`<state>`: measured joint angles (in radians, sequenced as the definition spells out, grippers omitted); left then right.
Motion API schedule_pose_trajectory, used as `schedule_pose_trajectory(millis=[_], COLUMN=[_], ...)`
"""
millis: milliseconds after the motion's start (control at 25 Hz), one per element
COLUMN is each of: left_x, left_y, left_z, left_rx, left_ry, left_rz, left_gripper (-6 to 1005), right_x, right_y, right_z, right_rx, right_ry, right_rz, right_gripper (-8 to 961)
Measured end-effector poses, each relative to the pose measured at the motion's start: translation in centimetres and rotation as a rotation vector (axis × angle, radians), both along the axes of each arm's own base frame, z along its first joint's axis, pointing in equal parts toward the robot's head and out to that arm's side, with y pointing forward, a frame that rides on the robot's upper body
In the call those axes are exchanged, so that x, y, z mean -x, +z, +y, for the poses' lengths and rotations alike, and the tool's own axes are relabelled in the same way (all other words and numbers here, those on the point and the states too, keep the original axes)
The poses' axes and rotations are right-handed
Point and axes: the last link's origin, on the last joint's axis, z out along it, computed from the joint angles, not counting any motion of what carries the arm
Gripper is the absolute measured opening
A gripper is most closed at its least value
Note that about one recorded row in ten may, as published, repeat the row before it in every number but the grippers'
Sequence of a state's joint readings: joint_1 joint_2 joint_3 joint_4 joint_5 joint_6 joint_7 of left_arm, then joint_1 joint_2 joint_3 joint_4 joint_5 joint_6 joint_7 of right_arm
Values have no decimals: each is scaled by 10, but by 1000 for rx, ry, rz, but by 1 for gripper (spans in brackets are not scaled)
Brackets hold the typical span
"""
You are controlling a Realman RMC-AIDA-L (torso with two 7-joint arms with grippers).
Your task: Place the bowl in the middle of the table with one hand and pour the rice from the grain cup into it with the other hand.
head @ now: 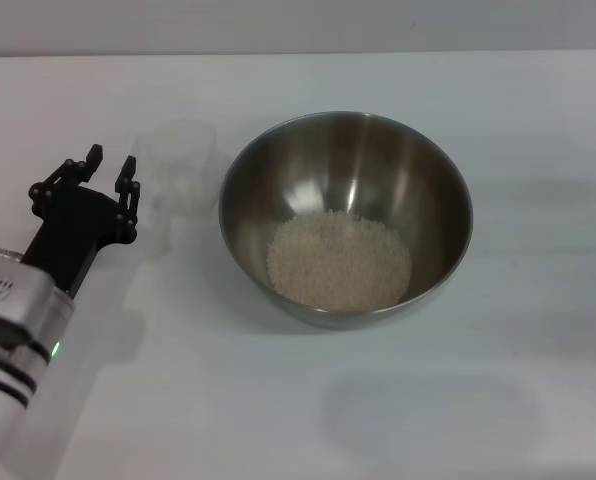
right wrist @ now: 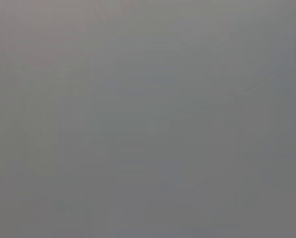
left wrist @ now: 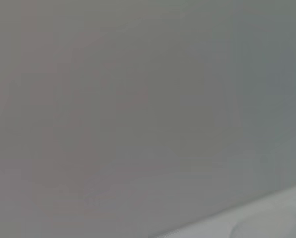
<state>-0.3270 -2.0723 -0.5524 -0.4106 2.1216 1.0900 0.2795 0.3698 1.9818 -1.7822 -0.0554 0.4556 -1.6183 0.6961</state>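
The stainless-steel bowl stands on the white table near the middle, with a pale heap of rice in its bottom. The translucent grain cup stands upright and looks empty just left of the bowl. My left gripper is open and empty, a little to the left of the cup and apart from it. My right gripper is out of view. The right wrist view shows only blank grey; the left also shows a strip of white table at lower right.
The table's far edge meets a grey wall at the back. A faint shadow lies on the table in front of the bowl.
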Motion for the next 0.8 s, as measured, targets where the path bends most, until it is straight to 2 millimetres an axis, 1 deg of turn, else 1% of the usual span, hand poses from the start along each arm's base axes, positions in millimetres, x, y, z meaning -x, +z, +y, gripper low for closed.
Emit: schedule_pose_trajectory(millis=[40, 80, 120, 160, 200, 240, 280, 360, 400, 440, 560, 600, 680, 800], left_x=[0, 0, -3, -3, -3, -4, -4, -4, -7, -8, -8, -8, -8, -9], left_y=[0, 0, 6, 6, 11, 14, 14, 14, 19, 20, 22, 24, 25, 25], left_z=[0, 0, -12, -12, -18, -22, -22, -22, -26, -27, -27, -25, -21, -21], left_rx=[0, 0, -26, -26, -47, -58, -58, -58, -79, -88, -97, -115, -120, -120], left_ry=[0, 0, -31, -31, -38, -48, -48, -48, -75, -85, -89, -84, -80, -80], left_rz=[0, 0, -113, -113, -203, -253, -253, -253, -290, -294, -298, -305, -306, -306], left_gripper=[354, 356, 358, 360, 362, 364, 366, 370, 372, 414, 542, 584, 723, 723], right_x=[-2, -2, -3, -3, -2, 2, 2, 5, 7, 8, 8, 8, 6, 5], right_y=[-5, -5, -13, -13, -18, -30, -30, -39, -43, -47, -49, -48, -48, -52], right_z=[0, 0, -1, -1, -1, -3, -3, -5, -6, -9, -10, -9, -7, -3], right_rx=[19, 19, 48, 48, 65, 91, 91, 94, 89, 75, 61, 52, 40, 35], right_ry=[-17, -17, -34, -34, -35, -33, -33, -34, -38, -47, -60, -70, -98, -132], right_rz=[2, 2, -18, -18, -40, -103, -103, -154, -175, -211, -222, -218, -209, -230], right_gripper=[563, 565, 567, 568, 570, 572, 574, 577, 613, 649, 758, 758, 758, 758])
